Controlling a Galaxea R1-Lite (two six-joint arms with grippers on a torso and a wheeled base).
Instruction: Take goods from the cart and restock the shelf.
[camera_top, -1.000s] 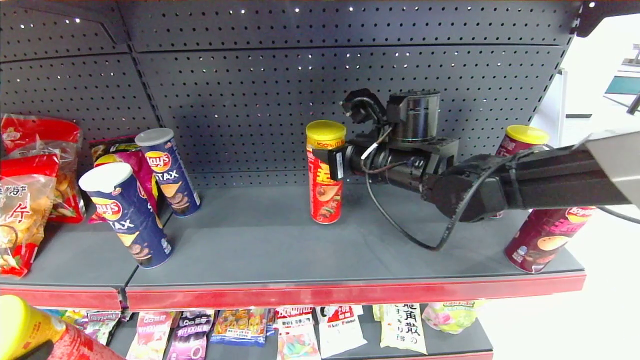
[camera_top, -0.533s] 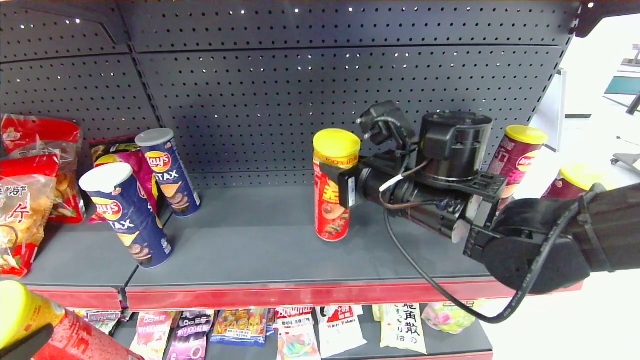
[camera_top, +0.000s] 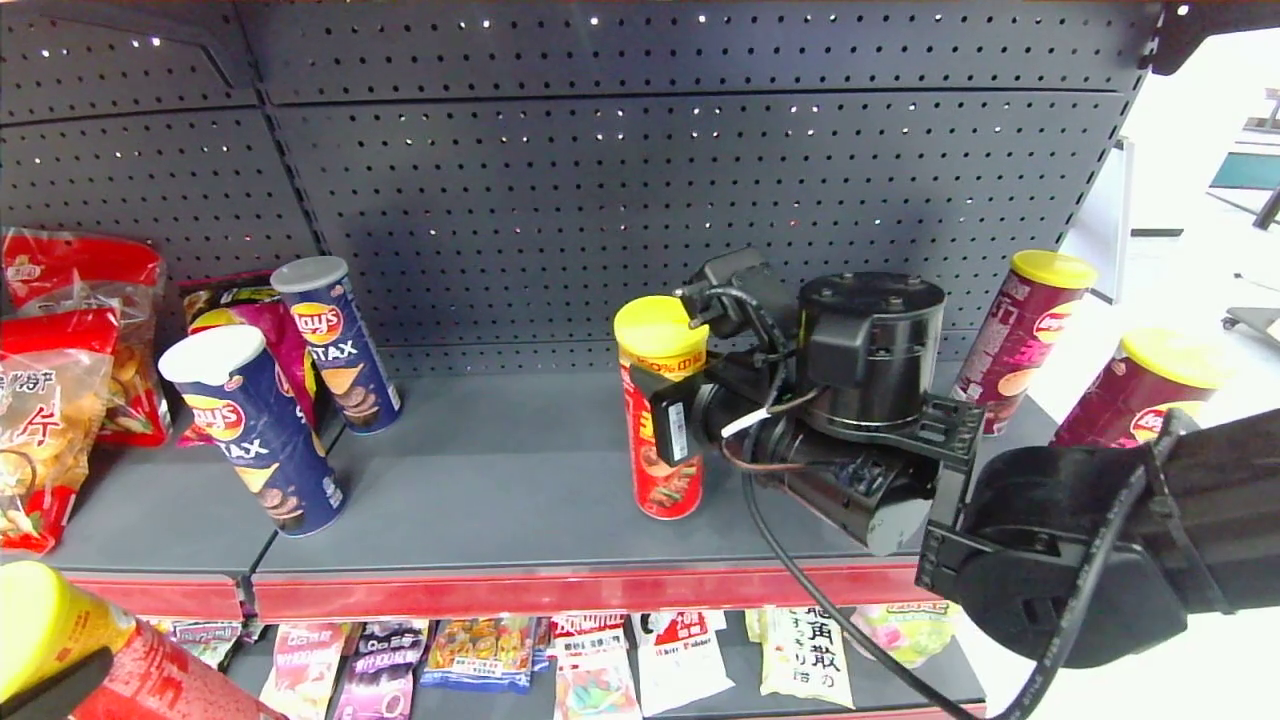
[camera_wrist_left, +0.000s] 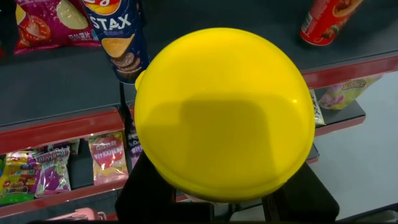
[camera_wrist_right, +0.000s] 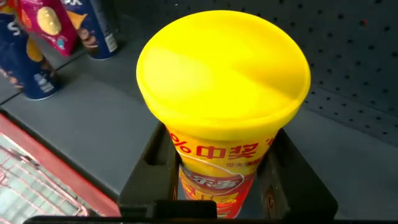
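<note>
- Red can (camera_top: 668, 487): where does it lie from the right claw (camera_top: 670, 428)?
- Right inside it. The fingers (camera_wrist_right: 152, 171) are closed on the can's sides, just under the yellow lid. The can is over the middle of the shelf (camera_top: 480, 500), towards the front edge.
- And its long axis?
- Upright, or very nearly, lid on top. The claw comes at it level from the robot's right, so its reach runs crosswise to the can.
- Is the base down on the shelf?
- It looks to be touching or just above, but I cannot tell which.
- What does the next move turn on, then?
- I'd say on that gap. If the base is seated, the fingers can part and the arm can draw back to the right.
- Any neighbours in the way?
- The blue cans (camera_top: 250, 430) are well apart to the left. The maroon cans (camera_top: 1020, 335) stand to the right, behind the arm.
- And the left claw (camera_wrist_left: 221, 202)?
- Low at the left, in front of the shelf and below it, closed around a second can (camera_wrist_left: 224, 112). The right arm is much nearer to the spot.
</note>
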